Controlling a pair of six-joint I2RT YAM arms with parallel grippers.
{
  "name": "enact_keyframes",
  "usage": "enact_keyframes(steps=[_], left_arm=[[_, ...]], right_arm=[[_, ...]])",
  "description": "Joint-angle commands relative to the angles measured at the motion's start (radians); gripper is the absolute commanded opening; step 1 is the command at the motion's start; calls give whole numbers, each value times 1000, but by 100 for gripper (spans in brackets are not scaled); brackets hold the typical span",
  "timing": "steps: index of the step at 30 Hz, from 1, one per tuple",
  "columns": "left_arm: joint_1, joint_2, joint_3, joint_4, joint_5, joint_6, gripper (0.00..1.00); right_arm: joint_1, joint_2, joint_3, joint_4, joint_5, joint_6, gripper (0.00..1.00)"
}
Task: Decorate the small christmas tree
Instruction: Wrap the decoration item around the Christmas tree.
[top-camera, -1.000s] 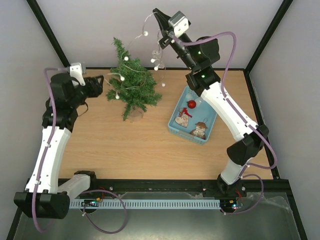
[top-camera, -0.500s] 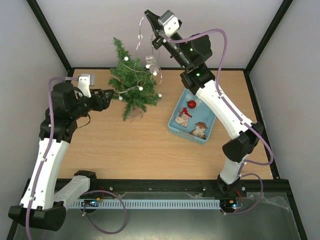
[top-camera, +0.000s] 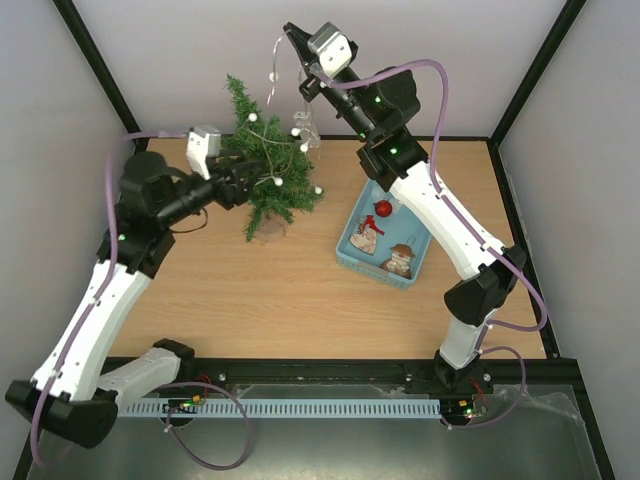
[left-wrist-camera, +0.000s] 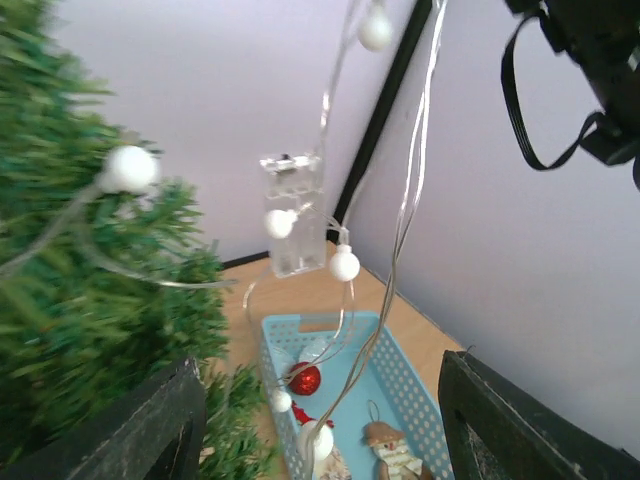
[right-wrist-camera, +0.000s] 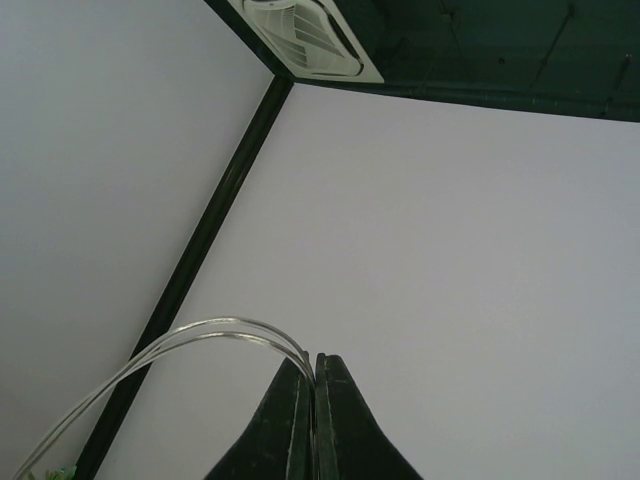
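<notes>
The small christmas tree (top-camera: 265, 175) stands on the table at the back left, and its branches fill the left of the left wrist view (left-wrist-camera: 80, 300). A thin wire light string (top-camera: 275, 70) with white bulbs runs from the tree up to my right gripper (top-camera: 290, 32). That gripper is shut on the wire (right-wrist-camera: 200, 335) high above the tree (right-wrist-camera: 318, 358). The string's clear battery box (left-wrist-camera: 295, 215) dangles beside the tree. My left gripper (top-camera: 243, 180) is open at the tree's left side, with the hanging wire between its fingers (left-wrist-camera: 318, 385) but not pinched.
A light blue basket (top-camera: 410, 262) sits right of the tree, holding a red ball (top-camera: 382, 208) and two figure ornaments (top-camera: 402, 260). In the left wrist view the basket (left-wrist-camera: 400, 385) lies beyond the fingers. The enclosure's walls and black posts close the back.
My left arm has swung right, bringing its open gripper into the tree's branches. My right gripper has carried the wire leftward and higher, over the tree.
</notes>
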Motion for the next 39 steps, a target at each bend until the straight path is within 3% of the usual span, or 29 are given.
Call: enact_keyframes(steps=[1,8,10,15,17,20,30,33,36,39], left_arm=[[-75,82,29,132,-7,80,65],[-107,162,14,175,-68,123,59],[-108,167,7,175,-82,136,49],[-108,106,-15,141,-221,175,8],[-104,73,-5,123,-301,209,3],[-84,49,41,94,-370,240,2],[93,134,194,53,-412,229,2],[115,150,229,53,-306,223,2],[112,139,182,117,-75,226,4],[78,128,110,197,3,195,23]], right_arm=[[6,-15,30,0,12,-17,2],[6,-18,29,0,13,-20,2],[6,-21,26,-4,16,-24,2],[6,-31,18,-32,70,-60,2],[6,-33,19,-43,126,-77,2],[6,-34,20,-57,180,-101,2],[0,8,52,-79,275,-164,2],[-1,2,48,-93,217,-158,2],[-1,-19,28,-81,153,-133,2],[-1,-25,28,-78,133,-124,2]])
